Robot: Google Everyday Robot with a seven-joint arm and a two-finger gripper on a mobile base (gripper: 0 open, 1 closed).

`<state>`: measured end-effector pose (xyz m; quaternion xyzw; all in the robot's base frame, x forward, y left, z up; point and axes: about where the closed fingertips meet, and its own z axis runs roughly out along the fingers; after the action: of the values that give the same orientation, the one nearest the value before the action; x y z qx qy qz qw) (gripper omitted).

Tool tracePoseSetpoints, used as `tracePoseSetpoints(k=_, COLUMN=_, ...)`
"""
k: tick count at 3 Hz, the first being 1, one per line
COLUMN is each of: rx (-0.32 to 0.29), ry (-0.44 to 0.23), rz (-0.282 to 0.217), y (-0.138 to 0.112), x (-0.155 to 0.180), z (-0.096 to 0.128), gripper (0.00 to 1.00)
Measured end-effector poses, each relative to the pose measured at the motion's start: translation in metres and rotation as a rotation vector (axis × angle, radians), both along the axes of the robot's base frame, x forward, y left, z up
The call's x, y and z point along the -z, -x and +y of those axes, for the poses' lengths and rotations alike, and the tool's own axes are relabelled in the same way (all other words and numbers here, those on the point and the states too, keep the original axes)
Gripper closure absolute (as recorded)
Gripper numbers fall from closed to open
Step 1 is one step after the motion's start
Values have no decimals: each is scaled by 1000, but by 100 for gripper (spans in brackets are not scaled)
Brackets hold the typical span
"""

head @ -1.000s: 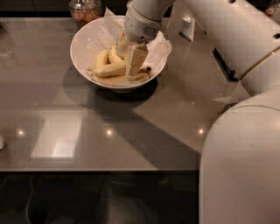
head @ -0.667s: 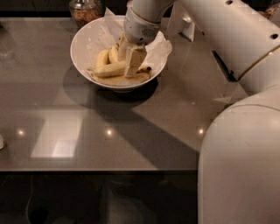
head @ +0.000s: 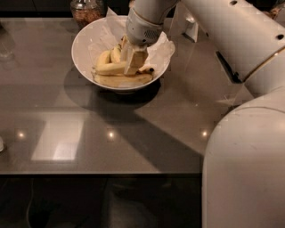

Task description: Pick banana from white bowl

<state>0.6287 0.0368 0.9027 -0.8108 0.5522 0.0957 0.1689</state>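
The white bowl [head: 82, 40], lined with crumpled white paper, stands at the back of the table and holds several bananas. The long, gently curved banana [head: 121, 80] lies along the bowl's front wall. A thinner banana [head: 110, 68] lies just behind it, and two short stubby bananas [head: 109, 55] lie further back. My gripper [head: 132, 62] reaches down into the bowl from above and sits among the bananas, right of centre, just behind the long banana. It hides the right end of the thinner banana.
A glass jar of brown grains [head: 87, 11] stands just behind the bowl. A white card holder [head: 192, 27] stands to the bowl's right, behind my arm. My white arm and body [head: 240, 133] fill the right side. The grey table's front edge [head: 98, 173] runs across below.
My gripper has closed inside the bowl. The bananas and the bowl lie much as before.
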Motion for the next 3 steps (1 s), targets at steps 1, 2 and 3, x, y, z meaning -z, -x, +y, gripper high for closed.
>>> tracePoseSetpoints(k=1, rx=3, ry=-6, rz=-24, y=3, x=-12, z=-5, gripper=100)
tracePoseSetpoints(k=2, rx=9, ry=-21, rz=-49, y=8, x=-27, z=-16, gripper=100)
tracePoseSetpoints(k=3, rx=19, ry=-76, rz=-68, y=21, x=-45, z=-36, gripper=100)
